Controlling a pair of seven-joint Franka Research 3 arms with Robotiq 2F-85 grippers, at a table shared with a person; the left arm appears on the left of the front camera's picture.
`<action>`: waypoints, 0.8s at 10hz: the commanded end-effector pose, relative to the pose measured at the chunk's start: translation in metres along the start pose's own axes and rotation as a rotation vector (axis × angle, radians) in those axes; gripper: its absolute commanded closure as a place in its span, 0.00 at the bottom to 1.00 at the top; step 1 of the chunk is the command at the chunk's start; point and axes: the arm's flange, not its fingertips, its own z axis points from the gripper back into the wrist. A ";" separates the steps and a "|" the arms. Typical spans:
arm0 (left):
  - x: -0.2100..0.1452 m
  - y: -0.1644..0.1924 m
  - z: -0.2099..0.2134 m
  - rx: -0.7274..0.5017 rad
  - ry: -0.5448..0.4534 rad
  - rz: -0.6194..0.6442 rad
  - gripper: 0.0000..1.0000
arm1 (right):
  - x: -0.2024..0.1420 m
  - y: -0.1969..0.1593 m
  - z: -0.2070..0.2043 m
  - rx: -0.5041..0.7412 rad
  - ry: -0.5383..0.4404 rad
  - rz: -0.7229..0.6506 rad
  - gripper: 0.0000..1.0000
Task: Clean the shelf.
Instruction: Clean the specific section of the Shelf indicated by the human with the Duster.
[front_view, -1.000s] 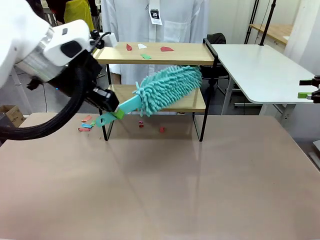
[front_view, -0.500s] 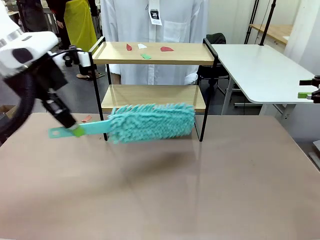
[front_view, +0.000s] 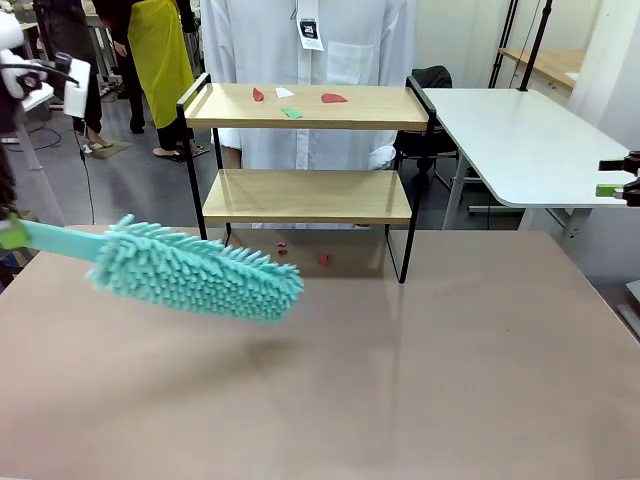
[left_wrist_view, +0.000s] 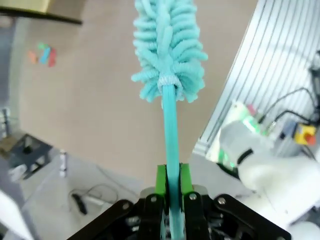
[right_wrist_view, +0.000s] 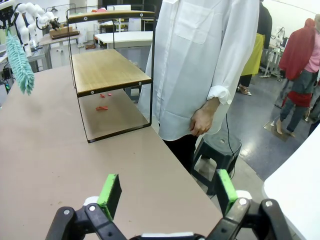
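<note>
The shelf stands at the table's far middle, two wooden boards in a black frame. Red, white and green scraps lie on its top board; the lower board looks bare. My left gripper is shut on the handle of a teal fluffy duster, which hangs over the table's left part, apart from the shelf. At the left picture edge one green pad of that gripper shows. Off the table's right side, my right gripper stands open and holds nothing. From there the shelf is seen end-on.
Small red scraps lie on the beige tabletop under the shelf; more coloured scraps lie farther left. A person in a white shirt stands behind the shelf. A white table is at the right.
My left arm has swung the duster off the shelf's lower board, out to the left over the table. The right gripper has stayed still.
</note>
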 end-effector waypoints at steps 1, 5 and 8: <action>0.000 0.015 0.013 0.019 0.084 -0.046 0.87 | 0.008 0.001 -0.002 -0.012 0.020 -0.013 0.00; 0.000 0.010 0.010 0.010 0.080 -0.017 0.87 | 0.008 0.001 -0.002 -0.012 0.020 -0.013 0.00; 0.000 0.010 0.010 0.010 0.080 -0.017 0.87 | 0.008 0.001 -0.002 -0.012 0.020 -0.013 0.00</action>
